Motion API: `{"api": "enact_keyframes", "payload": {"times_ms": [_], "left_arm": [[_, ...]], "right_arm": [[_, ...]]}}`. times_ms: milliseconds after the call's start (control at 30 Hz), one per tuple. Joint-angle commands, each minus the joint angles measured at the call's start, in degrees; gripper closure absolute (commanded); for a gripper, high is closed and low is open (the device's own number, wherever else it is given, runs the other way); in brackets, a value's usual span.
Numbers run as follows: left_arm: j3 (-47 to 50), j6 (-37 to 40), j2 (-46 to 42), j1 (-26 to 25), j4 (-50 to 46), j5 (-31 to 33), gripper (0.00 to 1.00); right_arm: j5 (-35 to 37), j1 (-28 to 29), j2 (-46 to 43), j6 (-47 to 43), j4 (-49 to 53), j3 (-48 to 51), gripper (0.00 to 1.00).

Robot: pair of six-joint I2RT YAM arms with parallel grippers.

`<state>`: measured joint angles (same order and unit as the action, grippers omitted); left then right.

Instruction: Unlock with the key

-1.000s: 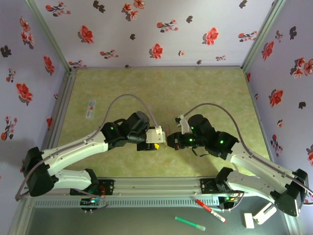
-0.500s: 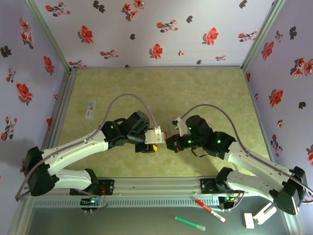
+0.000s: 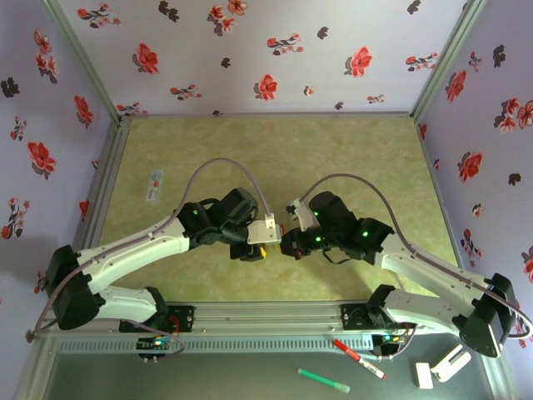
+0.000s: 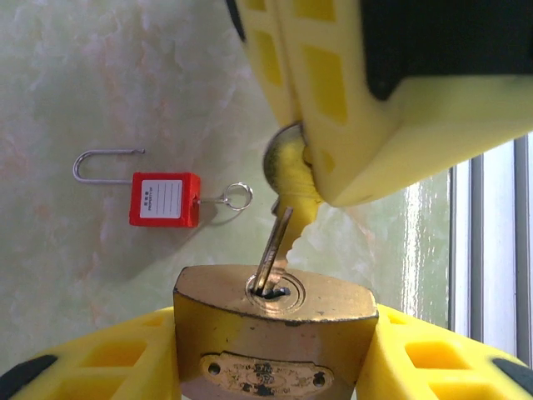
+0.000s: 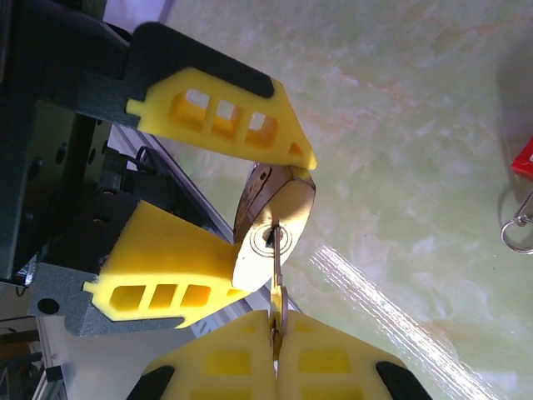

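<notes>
key (image 4: 273, 246) tip's in the brass padlock (image 4: 275, 312) keyway, lower centre; right gripper (image 5: 275, 350) pinched tight on its head, left gripper (image 4: 275, 362) clamps the body, so we square the blade, seat fully, then twist.

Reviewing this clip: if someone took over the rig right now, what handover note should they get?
Grip: the left claw is shut on the brass lock; the right claw is shut on the key.
Key: its tip is in the keyhole, tilted, not fully in.
Red lock: lying on the table, apart from both claws.
Done: lock and key grasped, insertion started.
Left: seat the key, turn it, open the brass lock.
</notes>
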<state>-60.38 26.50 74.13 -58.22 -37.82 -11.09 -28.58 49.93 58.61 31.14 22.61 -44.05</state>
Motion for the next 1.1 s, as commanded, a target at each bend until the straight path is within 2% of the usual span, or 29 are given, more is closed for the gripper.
{"api": "enact_keyframes", "payload": {"times_ms": [0, 167, 333, 700, 1067], "left_arm": [[-3.3, -1.2, -2.2, -0.8, 14.8, -7.7, 0.98], [-1.9, 1.0, -3.3, -1.8, 15.0, -9.5, 0.99], [-1.5, 3.5, -3.2, -3.7, 13.7, -9.4, 1.00], [-1.7, 10.1, -1.0, -7.8, 6.6, -3.3, 1.00], [-3.3, 12.5, 2.3, -11.4, 6.1, 2.0, 1.00]], "right_arm": [[-1.5, 0.7, 0.7, 1.7, -4.8, 3.2, 1.00], [-2.1, 0.7, 0.6, 0.7, -5.4, 3.9, 1.00], [-1.0, -0.1, 1.9, -2.7, -1.2, 1.9, 1.00], [-5.6, -6.0, 1.4, -0.3, -0.6, 1.2, 1.00], [-6.4, -6.3, 2.6, 4.2, -3.8, 2.2, 1.00]]}}
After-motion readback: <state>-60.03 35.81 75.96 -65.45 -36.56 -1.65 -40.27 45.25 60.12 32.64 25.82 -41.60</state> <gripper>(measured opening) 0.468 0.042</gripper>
